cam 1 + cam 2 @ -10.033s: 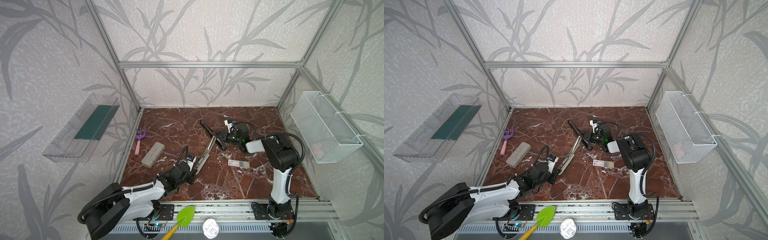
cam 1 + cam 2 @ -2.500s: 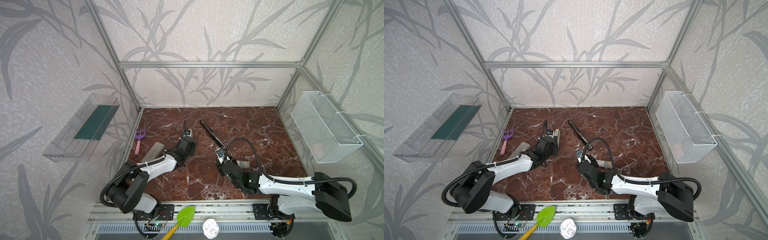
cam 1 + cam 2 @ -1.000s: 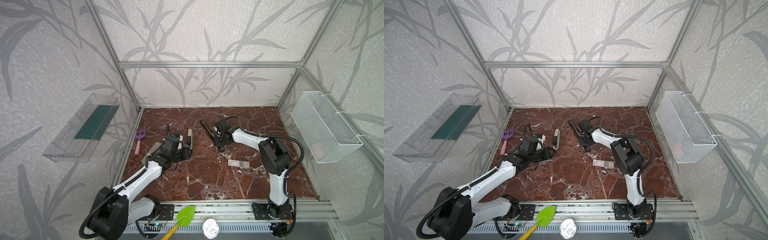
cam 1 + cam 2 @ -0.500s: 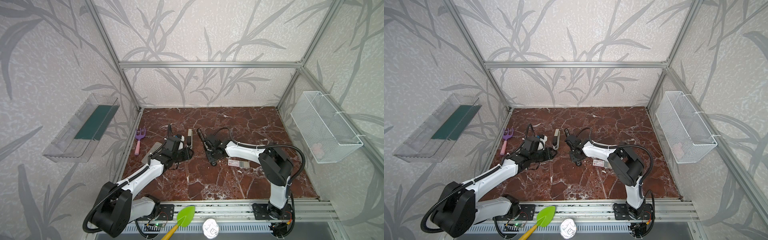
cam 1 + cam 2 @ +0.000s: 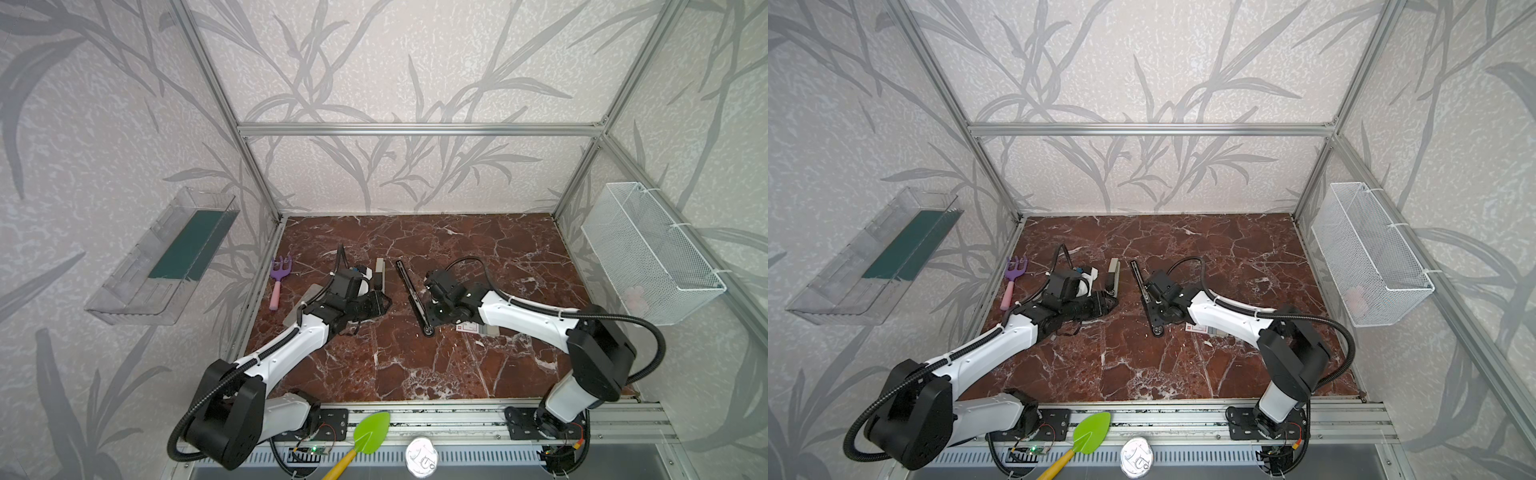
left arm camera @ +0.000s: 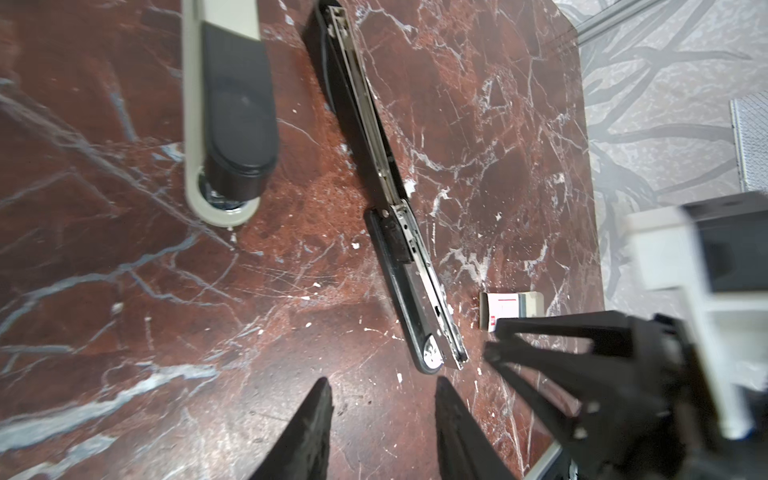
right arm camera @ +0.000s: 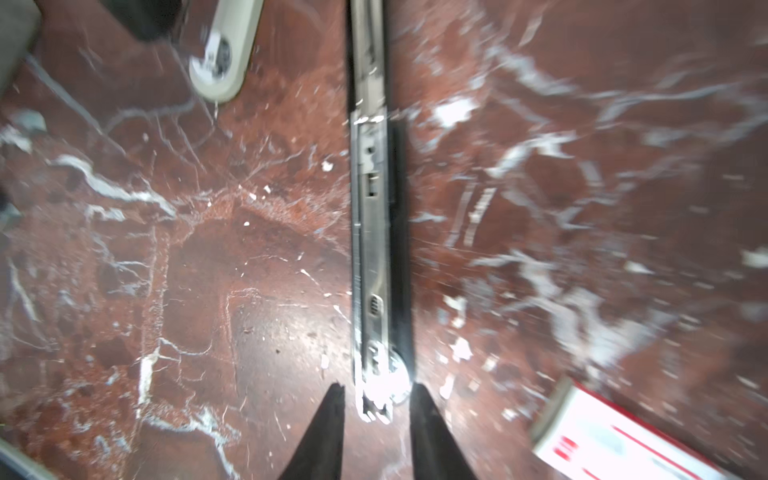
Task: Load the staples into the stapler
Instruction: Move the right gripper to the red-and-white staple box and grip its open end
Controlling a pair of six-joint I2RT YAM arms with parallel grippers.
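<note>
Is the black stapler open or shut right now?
Open: the stapler lies unfolded flat, its silver rail exposed in both wrist views. Loaded or not: cannot tell.

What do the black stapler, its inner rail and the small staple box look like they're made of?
Stapler: black body, probably plastic, smooth with a dull sheen. Rail: bare metal, silvery, bright glints. Staple box: thin white cardboard, judging by its flat printed face; the grey staples at one end look metallic.
</note>
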